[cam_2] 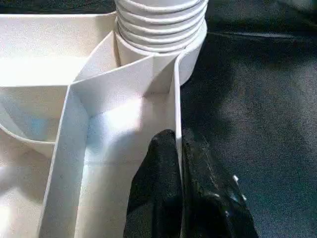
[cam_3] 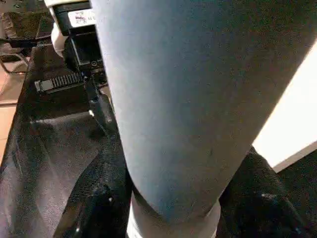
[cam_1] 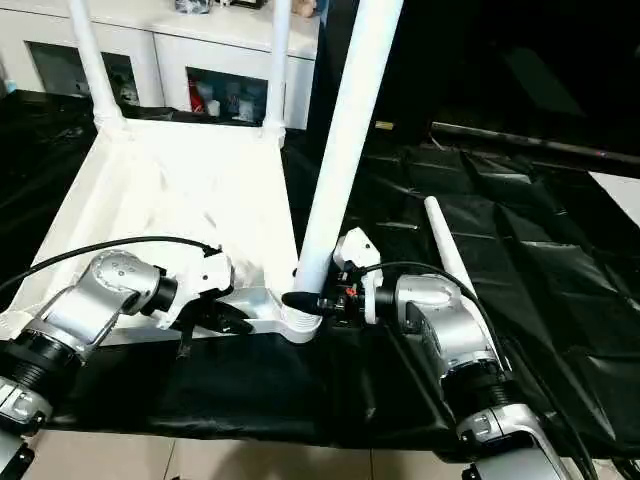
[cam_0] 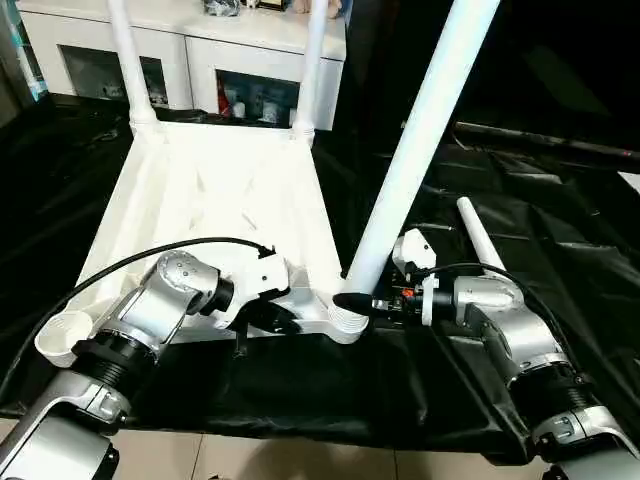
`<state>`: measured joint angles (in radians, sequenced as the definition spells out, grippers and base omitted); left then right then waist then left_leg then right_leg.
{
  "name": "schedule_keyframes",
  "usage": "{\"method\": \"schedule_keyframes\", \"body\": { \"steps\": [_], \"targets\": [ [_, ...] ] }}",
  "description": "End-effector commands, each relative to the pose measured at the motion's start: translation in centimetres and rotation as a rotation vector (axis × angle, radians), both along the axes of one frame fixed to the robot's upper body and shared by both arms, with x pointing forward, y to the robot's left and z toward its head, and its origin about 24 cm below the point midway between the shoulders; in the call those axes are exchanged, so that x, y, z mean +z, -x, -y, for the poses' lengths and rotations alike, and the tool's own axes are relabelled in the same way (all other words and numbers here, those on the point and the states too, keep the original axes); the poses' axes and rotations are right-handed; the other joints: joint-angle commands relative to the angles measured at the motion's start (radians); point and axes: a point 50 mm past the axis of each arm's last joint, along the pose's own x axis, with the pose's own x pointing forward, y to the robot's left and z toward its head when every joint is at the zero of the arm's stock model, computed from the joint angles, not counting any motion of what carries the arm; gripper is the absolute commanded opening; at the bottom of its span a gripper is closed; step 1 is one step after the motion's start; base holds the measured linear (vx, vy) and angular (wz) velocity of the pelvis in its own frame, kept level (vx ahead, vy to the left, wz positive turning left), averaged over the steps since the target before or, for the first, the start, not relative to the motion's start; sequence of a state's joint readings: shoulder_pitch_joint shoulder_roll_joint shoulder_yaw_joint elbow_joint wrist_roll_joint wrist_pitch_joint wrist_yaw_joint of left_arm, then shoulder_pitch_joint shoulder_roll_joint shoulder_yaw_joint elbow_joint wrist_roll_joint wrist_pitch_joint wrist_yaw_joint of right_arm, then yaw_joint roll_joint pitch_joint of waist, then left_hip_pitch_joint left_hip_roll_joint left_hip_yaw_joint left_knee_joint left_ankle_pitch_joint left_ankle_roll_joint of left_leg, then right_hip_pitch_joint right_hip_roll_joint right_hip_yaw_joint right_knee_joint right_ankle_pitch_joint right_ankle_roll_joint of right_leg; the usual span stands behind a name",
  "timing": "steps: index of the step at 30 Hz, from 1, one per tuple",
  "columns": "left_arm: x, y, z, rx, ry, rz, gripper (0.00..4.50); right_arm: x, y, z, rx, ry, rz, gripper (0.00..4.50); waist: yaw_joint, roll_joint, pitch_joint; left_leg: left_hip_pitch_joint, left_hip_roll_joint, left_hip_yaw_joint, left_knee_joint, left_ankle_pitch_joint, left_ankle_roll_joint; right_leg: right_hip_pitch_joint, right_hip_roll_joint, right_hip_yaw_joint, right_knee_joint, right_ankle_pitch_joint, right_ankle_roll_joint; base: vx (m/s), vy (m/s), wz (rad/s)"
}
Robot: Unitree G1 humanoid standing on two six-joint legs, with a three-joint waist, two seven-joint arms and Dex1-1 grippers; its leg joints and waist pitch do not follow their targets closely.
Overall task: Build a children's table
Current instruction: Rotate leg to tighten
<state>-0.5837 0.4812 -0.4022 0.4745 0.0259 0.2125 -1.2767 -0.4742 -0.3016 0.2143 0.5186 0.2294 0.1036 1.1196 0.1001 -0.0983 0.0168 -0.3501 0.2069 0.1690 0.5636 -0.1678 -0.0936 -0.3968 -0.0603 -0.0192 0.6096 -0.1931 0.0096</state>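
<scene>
On the black-cloth-covered work table, near its front left corner, the near left corner socket of the children's table sits beside the robot's left forearm; no leg is in it. The children's table lies upside down on the cloth, ribbed underside up, with two legs standing in its far corner sockets. The left gripper is clenched on the thin rim wall of the tabletop's near edge, one black finger on each side. In the near right corner socket a third leg leans rightward; the right gripper grasps its base. The fourth leg lies loose on the cloth further right
</scene>
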Motion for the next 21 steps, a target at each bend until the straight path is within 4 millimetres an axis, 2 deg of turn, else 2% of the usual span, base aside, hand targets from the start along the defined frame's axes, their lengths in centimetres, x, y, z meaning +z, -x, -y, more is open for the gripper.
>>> {"method": "schedule_keyframes", "body": {
  "steps": [1, 3, 5, 6, 8, 9, 10, 11, 12, 13, 14, 15, 16, 17, 18, 19, 21],
  "targets": [
    [0.5, 0.4, 1.7, -0.081, 0.067, 0.000, 0.00, -5.9, 2.4, 1.9, -0.070, 0.191, -0.236, 1.89, -0.008, 0.021, -0.027, 0.009, 0.022, -0.004, -0.073, -0.405, -0.028, 0.018, -0.058, 0.026, -0.087, -0.352, -0.155, 0.000, 0.000, 0.00],
    [0.6, -0.1, 1.7, -0.042, 0.062, 0.031, 0.00, -5.9, 1.8, 1.9, -0.146, 0.182, -0.217, 1.89, -0.010, 0.021, -0.025, 0.010, 0.021, -0.005, -0.074, -0.426, -0.029, 0.015, -0.058, 0.027, -0.091, -0.388, -0.147, 0.000, 0.000, 0.00],
    [0.5, -1.2, 1.7, 0.058, 0.036, 0.097, 0.00, -6.2, 0.8, 2.0, -0.297, 0.197, -0.191, 1.89, -0.015, 0.019, -0.018, 0.013, 0.020, -0.008, -0.075, -0.474, -0.037, 0.005, -0.060, 0.024, -0.100, -0.480, -0.130, -0.025, 0.000, 0.00],
    [0.5, -1.2, 1.7, 0.058, 0.036, 0.097, 0.00, -6.2, 0.8, 2.0, -0.297, 0.197, -0.191, 1.89, -0.026, 0.017, -0.016, 0.024, 0.014, -0.017, -0.069, -0.540, -0.049, -0.002, -0.064, 0.015, -0.118, -0.638, -0.081, -0.051, 0.001, 0.00],
    [0.8, -1.8, 2.1, 0.138, 0.066, 0.101, 0.00, -6.6, 0.0, 2.0, -0.455, 0.201, -0.198, 1.89, -0.032, 0.017, -0.017, 0.018, 0.015, -0.026, -0.073, -0.544, -0.050, 0.002, -0.070, 0.011, -0.122, -0.680, -0.057, -0.059, 0.013, -0.09],
    [1.2, -2.0, 2.6, 0.189, 0.094, 0.081, 0.00, -6.9, -0.5, 1.8, -0.556, 0.201, -0.215, 1.89, -0.037, 0.014, -0.015, 0.018, 0.015, -0.027, -0.075, -0.553, -0.051, 0.000, -0.068, 0.008, -0.125, -0.690, -0.053, -0.055, 0.017, -0.11],
    [1.3, -2.1, 3.0, 0.220, 0.105, 0.071, 0.00, -7.0, -0.7, 1.7, -0.617, 0.201, -0.226, 1.89, -0.042, 0.017, -0.016, 0.019, 0.015, -0.029, -0.076, -0.559, -0.057, 0.001, -0.069, 0.005, -0.122, -0.687, -0.057, -0.058, 0.018, -0.11],
    [1.4, -2.1, 3.2, 0.237, 0.107, 0.066, 0.00, -7.1, -0.9, 1.6, -0.647, 0.201, -0.232, 1.89, -0.056, 0.027, -0.018, 0.020, 0.016, -0.038, -0.078, -0.592, -0.059, 0.006, -0.071, -0.011, -0.130, -0.672, -0.066, -0.053, 0.026, -0.15],
    [1.4, -2.2, 3.4, 0.264, 0.108, 0.063, 0.00, -7.2, -1.0, 1.5, -0.682, 0.205, -0.236, 1.89, -0.062, 0.026, -0.020, 0.010, 0.017, -0.043, -0.084, -0.586, -0.057, 0.018, -0.073, -0.016, -0.127, -0.644, -0.069, -0.053, 0.026, -0.15],
    [1.5, -2.4, 3.7, 0.304, 0.111, 0.060, 0.00, -7.3, -1.2, 1.4, -0.730, 0.217, -0.240, 1.89, -0.068, 0.032, -0.016, -0.006, 0.021, -0.048, -0.097, -0.577, -0.062, 0.029, -0.071, -0.020, -0.120, -0.586, -0.082, -0.043, 0.039, -0.21],
    [1.4, -2.6, 4.3, 0.373, 0.110, 0.047, 0.00, -7.4, -1.5, 1.2, -0.805, 0.230, -0.251, 1.89, -0.073, 0.033, -0.016, 0.000, 0.019, -0.048, -0.095, -0.594, -0.061, 0.027, -0.071, -0.026, -0.126, -0.581, -0.086, 0.000, 0.000, 0.00],
    [1.4, -2.7, 4.8, 0.419, 0.108, 0.036, 0.00, -7.5, -1.7, 1.0, -0.856, 0.240, -0.259, 1.89, -0.076, 0.030, -0.015, 0.017, 0.016, -0.044, -0.087, -0.624, -0.056, 0.014, -0.073, -0.036, -0.138, -0.592, -0.090, 0.000, 0.000, 0.00],
    [1.3, -2.7, 5.2, 0.442, 0.107, 0.027, 0.00, -7.6, -1.9, 0.9, -0.901, 0.255, -0.262, 1.89, -0.081, 0.037, -0.012, 0.024, 0.016, -0.045, -0.083, -0.644, -0.055, 0.012, -0.078, -0.045, -0.143, -0.618, -0.083, 0.000, 0.000, 0.00],
    [1.3, -2.6, 5.6, 0.450, 0.103, 0.025, 0.00, -7.6, -2.0, 0.5, -0.922, 0.250, -0.272, 1.89, -0.086, 0.034, -0.013, 0.021, 0.015, -0.047, -0.083, -0.650, -0.051, 0.017, -0.079, -0.052, -0.150, -0.637, -0.067, 0.000, 0.000, 0.00],
    [1.3, -2.5, 6.1, 0.456, 0.103, 0.030, 0.00, -7.7, -2.1, 0.2, -0.947, 0.254, -0.283, 1.89, -0.088, 0.037, -0.013, 0.019, 0.015, -0.049, -0.085, -0.654, -0.049, 0.021, -0.079, -0.056, -0.153, -0.633, -0.063, 0.000, 0.000, 0.00],
    [1.3, -2.4, 6.5, 0.465, 0.103, 0.033, 0.00, -7.7, -2.2, -0.1, -0.967, 0.259, -0.291, 1.89, -0.094, 0.039, -0.014, 0.015, 0.018, -0.052, -0.091, -0.663, -0.047, 0.029, -0.079, -0.062, -0.153, -0.597, -0.065, 0.000, 0.000, 0.00],
    [1.4, -2.3, 7.1, 0.493, 0.097, 0.045, 0.00, -7.7, -2.3, -1.0, -0.962, 0.280, -0.282, 1.89, -0.105, 0.042, -0.011, 0.012, 0.021, -0.058, -0.096, -0.697, -0.046, 0.033, -0.081, -0.073, -0.153, -0.568, -0.067, 0.000, 0.000, 0.00]
  ]
}}
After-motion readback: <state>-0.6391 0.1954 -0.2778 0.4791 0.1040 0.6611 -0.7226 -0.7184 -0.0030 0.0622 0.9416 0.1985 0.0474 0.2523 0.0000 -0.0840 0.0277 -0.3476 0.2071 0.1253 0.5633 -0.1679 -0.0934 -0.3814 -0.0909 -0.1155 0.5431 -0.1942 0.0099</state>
